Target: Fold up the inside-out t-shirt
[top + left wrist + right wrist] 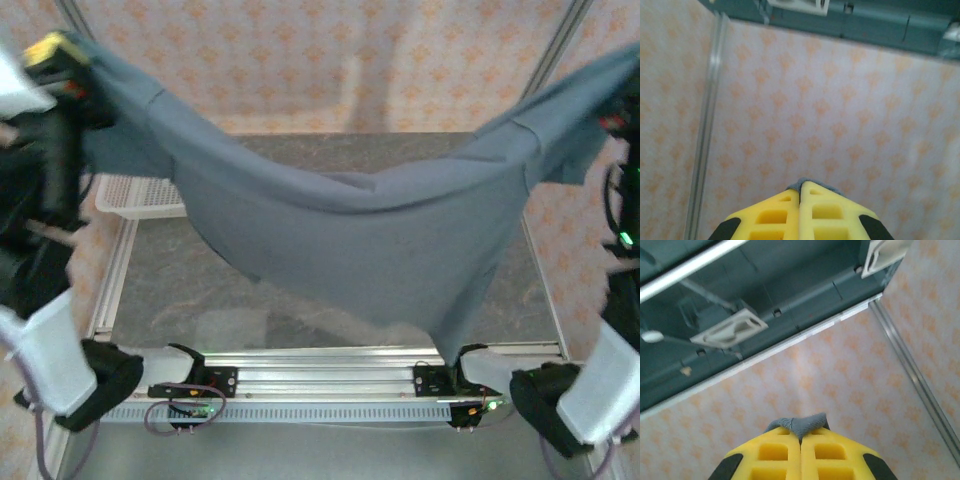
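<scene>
Two closed grips: our left pincer (pixel 800 194) and right pincer (pixel 800 437) each pinch the inside-out t-shirt (pixel 350 240); we judge it light, limp and sagging, best held at edges.

Soft, even light; the left arm (pixel 45 150) and t-shirt (pixel 350 240) edges blur, probably motion; wrist views slightly hazy.

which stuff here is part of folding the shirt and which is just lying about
Part of the job: t-shirt, hanging between the arms; left claw, shut on it; right claw, shut on it.
Lying about: white tray at the table's left side.
</scene>
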Available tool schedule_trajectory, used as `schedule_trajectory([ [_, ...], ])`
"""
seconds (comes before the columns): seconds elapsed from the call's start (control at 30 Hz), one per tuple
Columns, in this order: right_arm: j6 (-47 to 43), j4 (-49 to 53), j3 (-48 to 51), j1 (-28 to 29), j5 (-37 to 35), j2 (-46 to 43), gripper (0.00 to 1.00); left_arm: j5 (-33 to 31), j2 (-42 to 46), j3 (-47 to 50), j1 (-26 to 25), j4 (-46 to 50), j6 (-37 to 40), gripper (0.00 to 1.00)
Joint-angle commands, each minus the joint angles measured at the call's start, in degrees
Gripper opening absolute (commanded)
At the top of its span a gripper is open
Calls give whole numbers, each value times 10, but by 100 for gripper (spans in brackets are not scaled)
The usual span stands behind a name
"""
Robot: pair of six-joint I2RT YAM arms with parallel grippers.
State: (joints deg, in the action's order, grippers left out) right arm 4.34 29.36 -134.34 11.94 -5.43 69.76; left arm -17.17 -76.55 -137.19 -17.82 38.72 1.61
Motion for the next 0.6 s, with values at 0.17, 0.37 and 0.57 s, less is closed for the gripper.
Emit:
schedule_trajectory([
  [0.17,48,-94,74,-58,23,195,0,24,-135,151,68,-101,-43,0],
  [0.37,120,-134,152,-99,79,311,25,73,-230,256,109,-174,-101,36],
  [0.57,125,128,-28,-103,88,444,89,147,-293,202,120,-120,-115,97],
])
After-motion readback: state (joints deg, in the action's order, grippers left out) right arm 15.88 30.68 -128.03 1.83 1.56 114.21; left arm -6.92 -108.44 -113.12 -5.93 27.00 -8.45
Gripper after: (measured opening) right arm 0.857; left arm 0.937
